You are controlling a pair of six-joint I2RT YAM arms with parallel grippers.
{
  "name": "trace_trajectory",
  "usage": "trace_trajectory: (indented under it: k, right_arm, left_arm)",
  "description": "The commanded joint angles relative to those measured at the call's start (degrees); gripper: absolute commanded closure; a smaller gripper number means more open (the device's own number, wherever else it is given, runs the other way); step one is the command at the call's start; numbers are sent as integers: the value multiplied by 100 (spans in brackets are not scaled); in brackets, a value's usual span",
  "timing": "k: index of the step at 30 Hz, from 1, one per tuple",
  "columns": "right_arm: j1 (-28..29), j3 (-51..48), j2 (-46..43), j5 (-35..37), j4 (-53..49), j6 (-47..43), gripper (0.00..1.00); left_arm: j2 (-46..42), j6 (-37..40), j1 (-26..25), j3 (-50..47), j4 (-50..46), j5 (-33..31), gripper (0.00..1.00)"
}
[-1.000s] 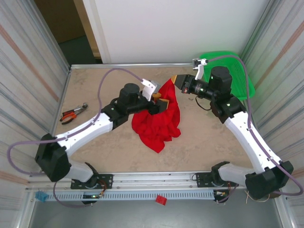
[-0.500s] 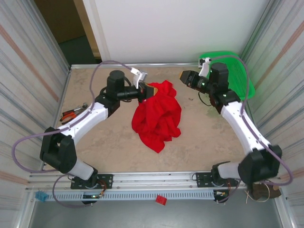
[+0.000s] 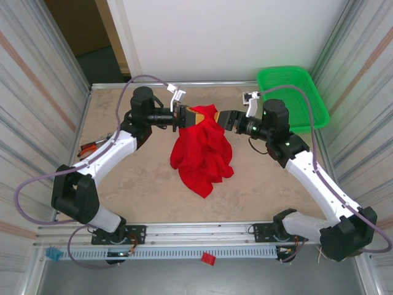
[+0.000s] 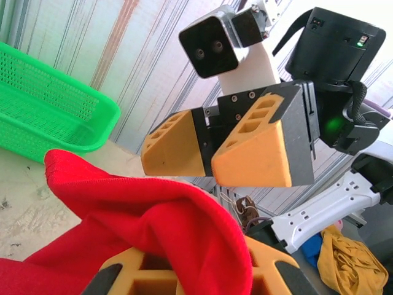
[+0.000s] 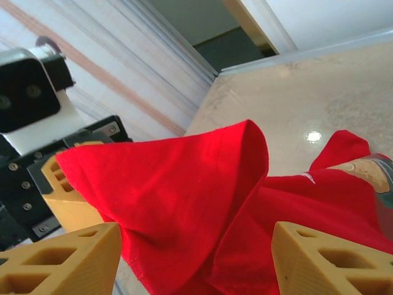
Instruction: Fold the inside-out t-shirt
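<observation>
The bright red soft cloth t-shirt [image 3: 202, 153] lay bunched on the beige tabletop [image 3: 135, 178]; the left gripper [image 3: 195, 115] pinched its lifted top edge, seemingly presenting it; the right gripper [image 3: 223, 117] faced that edge, fingers [image 5: 61, 258] spread, probably for a second hold.

**Layout of the workspace.** The upper fold of the bright red soft cloth t-shirt [image 3: 202, 153] is pinched in the left gripper [image 3: 198, 115]. The rest hangs below that gripper onto the beige flat table [image 3: 147, 184]. The right gripper [image 3: 223, 117] faces the left gripper from its right, just beside the fold. The green plastic mesh basket [image 3: 293, 92] stands beyond and right of the right gripper. The red-handled metal pliers [image 3: 92, 147] lie on the table, well left of the left gripper.
</observation>
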Motion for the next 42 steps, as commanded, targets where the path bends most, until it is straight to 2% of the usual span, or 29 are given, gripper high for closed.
trace_trajectory:
  k: [1, 4, 7, 10, 12, 13, 17, 18, 20, 22, 26, 29, 32, 34, 37, 40, 42]
  right_arm:
    - [214, 134, 28, 144, -86, -177, 39]
    - [484, 151, -15, 406, -203, -284, 44]
    - [537, 192, 83, 449, -215, -289, 55]
    - [538, 320, 215, 479, -291, -340, 74]
    - [529, 414, 256, 505, -340, -393, 94]
    - [499, 485, 258, 477, -365, -431, 100]
    - [215, 893, 152, 75, -543, -481, 100]
    - [89, 1006, 88, -94, -531, -421, 100]
    - [-122, 1194, -52, -421, -410, -249, 100]
    - [-256, 1353, -155, -699, -261, -86, 100]
    - [-306, 1461, -133, -763, -165, 53, 100]
    - [-336, 1334, -30, -810, -34, 134, 100]
    - [-359, 1159, 28, -839, 85, 203, 100]
    - [-374, 1085, 73, -855, 123, 228, 100]
    - [-376, 1037, 122, -930, 152, 238, 100]
    - [-376, 993, 151, -961, 152, 248, 100]
    - [-374, 954, 152, -969, 152, 258, 100]
  left_arm:
    - [-24, -87, 62, 221, 141, 195, 100]
    - [10, -88, 71, 233, 145, 175, 100]
    - [45, -101, 71, 265, 137, 199, 100]
    - [55, -77, 79, 267, 83, 206, 100]
    - [73, -52, 80, 265, 32, 199, 100]
    - [89, -46, 87, 266, 2, 189, 100]
    - [151, -21, 161, 246, -114, -75, 100]
    - [161, -2, 203, 229, -171, -207, 97]
    - [195, -4, 300, 187, -176, -405, 83]
    - [246, -41, 387, 142, -127, -525, 76]
    - [220, 6, 487, 103, -179, -724, 61]
    - [-125, 214, 495, -123, -350, -1179, 53]
    - [-735, 783, 211, -302, -871, -1764, 48]
    - [-1058, 1377, -199, -242, -1480, -2267, 45]
    - [-1201, 1744, -628, -239, -1704, -2956, 44]
    - [-1105, 1837, -780, -227, -1593, -3209, 44]
    - [-951, 1822, -797, -155, -1518, -3112, 44]
